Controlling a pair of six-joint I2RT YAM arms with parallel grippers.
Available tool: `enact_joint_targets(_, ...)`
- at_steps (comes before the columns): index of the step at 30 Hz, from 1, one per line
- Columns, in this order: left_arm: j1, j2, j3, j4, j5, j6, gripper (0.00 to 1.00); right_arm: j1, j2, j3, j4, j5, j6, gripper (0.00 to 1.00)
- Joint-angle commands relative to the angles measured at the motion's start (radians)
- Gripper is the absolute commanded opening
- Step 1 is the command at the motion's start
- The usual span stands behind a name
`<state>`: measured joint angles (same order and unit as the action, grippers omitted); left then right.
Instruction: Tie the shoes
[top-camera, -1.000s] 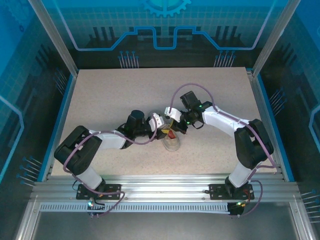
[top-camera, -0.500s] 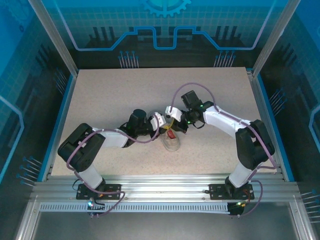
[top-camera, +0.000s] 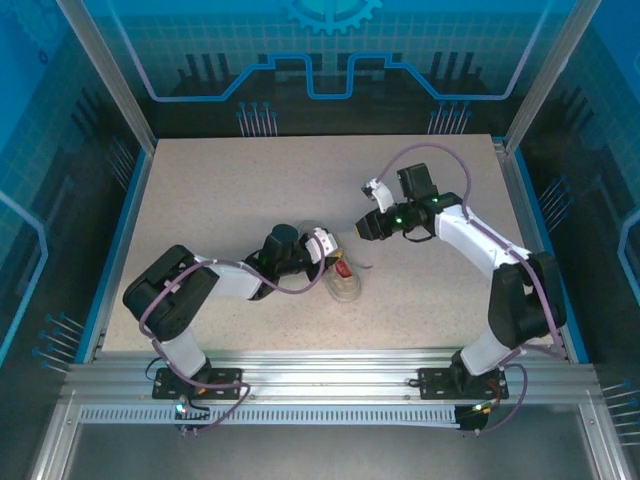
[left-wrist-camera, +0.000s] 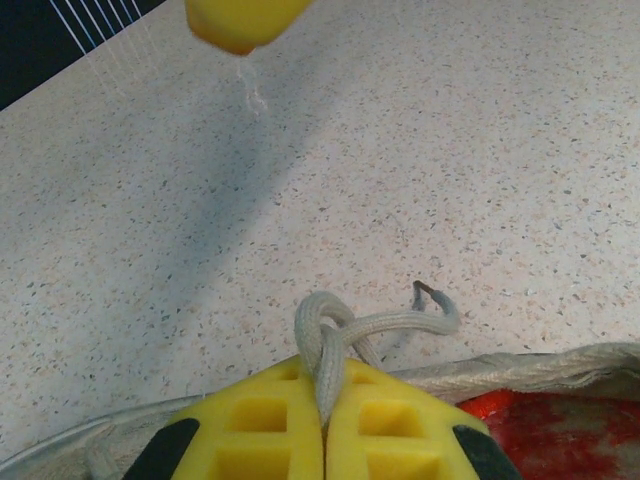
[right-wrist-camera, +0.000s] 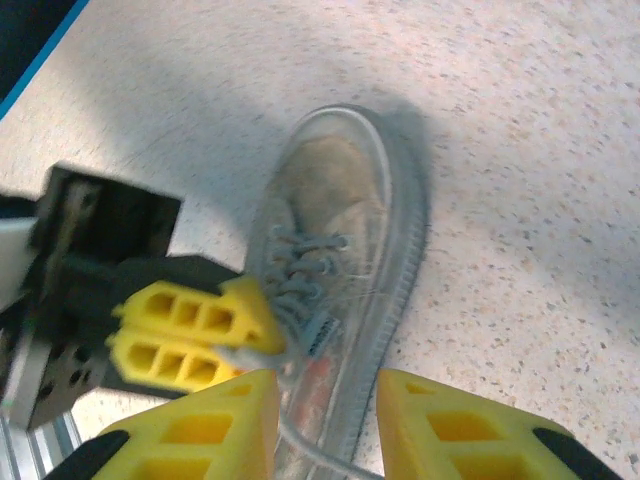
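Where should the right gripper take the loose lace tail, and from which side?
Take the loose tail mid-curve, short of its dark tip, from above on the side away from the left gripper. It curves out low across the table, beyond that pinch.

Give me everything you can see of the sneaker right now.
The sneaker is small, whitish-grey fabric with a pale sole rim, thin white laces and a red patch inside. It sits sole-down on the speckled table. The left gripper, shut, pinches one looped lace above its opening.
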<state>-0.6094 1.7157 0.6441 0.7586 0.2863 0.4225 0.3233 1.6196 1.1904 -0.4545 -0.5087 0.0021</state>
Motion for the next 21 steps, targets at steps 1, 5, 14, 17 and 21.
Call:
enact_joint_targets(1, -0.011, 0.009, -0.025, 0.087, -0.021, 0.025, 0.0, -0.001, 0.108, 0.078, -0.058, 0.01, 0.207, 0.28)
enact_joint_targets(5, -0.012, 0.007, -0.035, 0.099, -0.02, 0.025, 0.0, 0.022, 0.185, 0.109, -0.058, -0.05, 0.248, 0.28)
enact_joint_targets(14, -0.013, -0.027, -0.04, 0.024, -0.038, 0.021, 0.0, 0.041, 0.226, 0.037, 0.029, -0.271, 0.243, 0.24)
enact_joint_targets(17, -0.012, -0.033, -0.04, 0.01, -0.056, 0.022, 0.0, 0.042, 0.228, 0.022, 0.022, -0.285, 0.235, 0.19)
enact_joint_targets(21, -0.012, -0.03, -0.035, 0.004, -0.073, 0.013, 0.0, 0.041, 0.224, 0.005, 0.011, -0.292, 0.227, 0.2)
